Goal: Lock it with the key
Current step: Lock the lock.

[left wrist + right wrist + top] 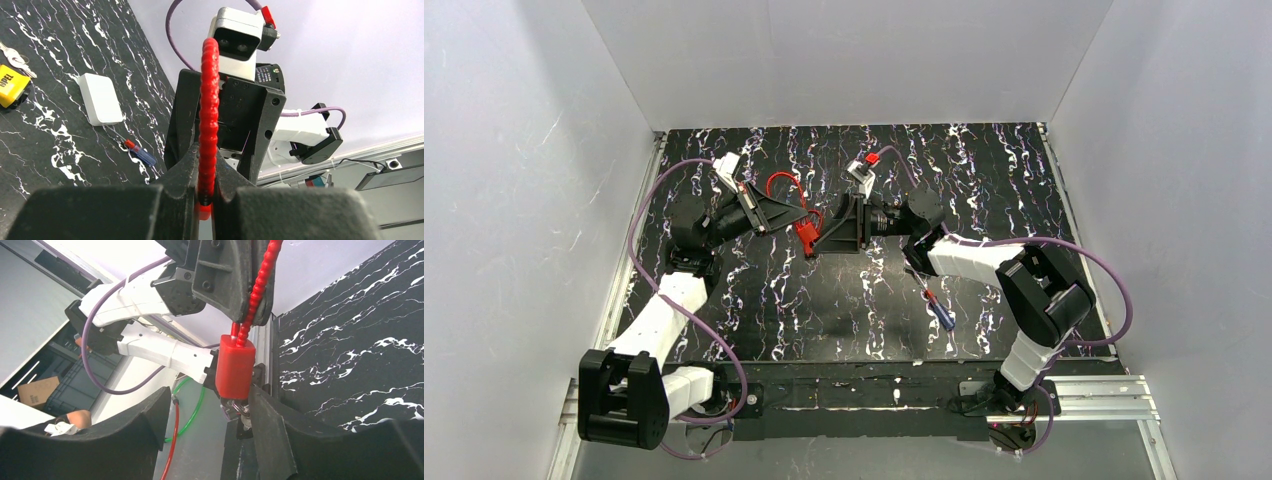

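Your left gripper [206, 180] is clamped on the red cable [209, 100], a ribbed, beaded-looking plastic cord that rises straight out of the closed black jaws. The cable runs into the lock body [235, 367], a smooth, glossy red plastic block with rounded corners, held in the air between the two arms above the middle of the table [824, 310], whose top is black with white marble veins.

In the right wrist view the block's long axis stands upright: cable end up, keyhole end down. A small metal piece, apparently the key [241, 411], sticks out of that lower face, but it is too small to be sure.

Your right gripper [210, 425] has its matte black jaws apart. The block's lower end sits between them, close against the finger on the right of that view; whether they touch, you cannot tell.

On the table lie:
- a yellow tape measure with black letters reading "OPEL", cut off at the picture's edge
- loose silver keys [17, 59]
- a flat white box [100, 99]
- a screwdriver [140, 152] with a red and blue handle
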Tool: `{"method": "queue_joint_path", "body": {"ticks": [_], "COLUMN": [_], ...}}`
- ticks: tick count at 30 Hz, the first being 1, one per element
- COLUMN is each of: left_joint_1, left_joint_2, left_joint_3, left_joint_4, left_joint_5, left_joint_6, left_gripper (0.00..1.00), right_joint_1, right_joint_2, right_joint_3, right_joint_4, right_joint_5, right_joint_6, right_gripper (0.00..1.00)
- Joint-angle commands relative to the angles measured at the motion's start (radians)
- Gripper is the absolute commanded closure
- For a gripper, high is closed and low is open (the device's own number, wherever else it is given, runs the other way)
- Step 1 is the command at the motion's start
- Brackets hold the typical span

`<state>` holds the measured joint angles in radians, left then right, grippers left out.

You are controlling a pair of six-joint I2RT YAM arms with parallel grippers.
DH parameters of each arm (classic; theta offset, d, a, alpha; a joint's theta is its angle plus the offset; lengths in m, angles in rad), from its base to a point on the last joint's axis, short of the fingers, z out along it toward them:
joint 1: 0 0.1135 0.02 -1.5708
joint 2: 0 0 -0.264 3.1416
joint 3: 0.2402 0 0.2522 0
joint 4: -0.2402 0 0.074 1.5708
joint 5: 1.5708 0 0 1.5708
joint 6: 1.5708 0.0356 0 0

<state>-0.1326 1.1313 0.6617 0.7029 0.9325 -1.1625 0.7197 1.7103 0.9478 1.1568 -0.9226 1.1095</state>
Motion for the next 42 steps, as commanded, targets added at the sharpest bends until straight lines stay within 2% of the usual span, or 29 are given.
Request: {"method": "queue_joint_path", "body": {"ticks": [1,5,11,26,29,31,35,38,42], "left_joint_1": [0.005,0.005,0.004,0.005,0.005,0.005,0.005,0.005,0.005], "left_joint_2": [-0.001,-0.002,-0.007,-0.006,-0.006,-0.003,0.0,0.003,0.004], "left_joint_3": [0.009,0.009,0.007,-0.004,-0.004,-0.005,-0.011,-0.018,-0.026], "left_joint_4": [0.063,0.075,0.085,0.111,0.115,0.116,0.116,0.117,0.113], "left_joint_5": [0.005,0.006,0.007,0.008,0.006,0.006,-0.002,-0.008,-0.019], "left_joint_6": [-0.023,-0.031,-0.033,-0.047,-0.047,-0.045,-0.04,-0.037,-0.025], "left_gripper": [1.0,1.0,1.0,1.0,1.0,1.0,1.0,1.0,1.0], "right_joint_1": [0.016,0.032,0.033,0.023,0.023,0.023,0.023,0.022,0.023], "right_joint_2": [0.028,0.048,0.045,0.067,0.069,0.069,0.056,0.032,-0.01], "right_joint_3": [0.02,0.028,0.015,0.019,0.02,0.023,0.042,0.068,0.102], "right_joint_4": [0.086,0.081,0.087,0.229,0.23,0.223,0.09,-0.099,-0.357], "right_joint_5": [-0.005,-0.012,-0.014,-0.003,0.0,0.004,0.001,0.005,0.049], "right_joint_6": [0.074,0.072,0.069,0.203,0.207,0.206,0.128,-0.01,-0.217], "right_gripper": [0.33,0.36,0.49,0.54,0.6,0.69,0.87,0.98,0.99]}}
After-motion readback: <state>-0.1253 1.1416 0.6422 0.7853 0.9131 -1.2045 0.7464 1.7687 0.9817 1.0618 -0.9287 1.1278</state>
